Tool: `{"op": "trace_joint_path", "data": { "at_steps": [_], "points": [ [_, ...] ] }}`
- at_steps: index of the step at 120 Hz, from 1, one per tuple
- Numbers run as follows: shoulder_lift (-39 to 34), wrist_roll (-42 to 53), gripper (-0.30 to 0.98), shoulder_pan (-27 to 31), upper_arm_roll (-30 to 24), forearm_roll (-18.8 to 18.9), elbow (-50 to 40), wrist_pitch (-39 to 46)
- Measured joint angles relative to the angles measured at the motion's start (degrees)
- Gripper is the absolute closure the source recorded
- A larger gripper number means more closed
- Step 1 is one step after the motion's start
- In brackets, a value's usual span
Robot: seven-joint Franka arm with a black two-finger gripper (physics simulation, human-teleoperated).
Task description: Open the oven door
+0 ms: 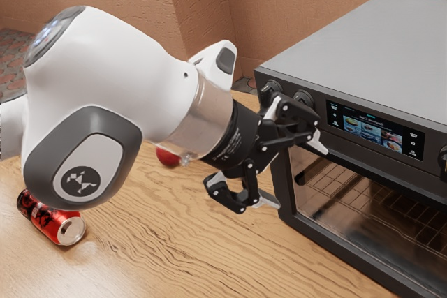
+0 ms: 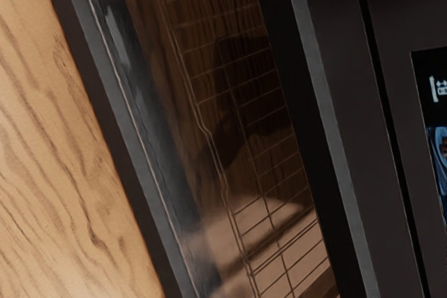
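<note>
The black gripper (image 1: 293, 172) is in front of the left part of the oven (image 1: 377, 54) in the exterior view, its two fingers spread wide with nothing between them. The oven door (image 1: 363, 221), a dark frame around a glass pane, looks closed against the front. Wire racks show through the glass. In the wrist view the door's glass (image 2: 230, 102) lies below the hand, with a grey strip (image 2: 325, 116) running along the frame on the panel side. I cannot tell whether the gripper touches the door.
Above the door, the control panel carries a lit display (image 1: 374, 130) and knobs (image 1: 271, 90), some partly behind the gripper. A red can (image 1: 52, 222) lies on the wooden table (image 1: 160, 242) at the exterior view's lower left. A red round thing (image 1: 167, 158) is partly hidden behind the arm.
</note>
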Motion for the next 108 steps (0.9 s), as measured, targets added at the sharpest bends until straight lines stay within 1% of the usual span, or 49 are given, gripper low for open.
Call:
{"op": "trace_joint_path", "data": {
  "at_steps": [43,82,108],
  "points": [
    [4.8,-5.3,0.00,2.1,0.1,0.1,2.7,1.3],
    [6.8,-7.6,0.00,2.6,0.2,0.1,4.7,1.5],
    [8.3,-8.5,0.00,4.4,0.1,-0.3,4.5,1.6]
  ]
}}
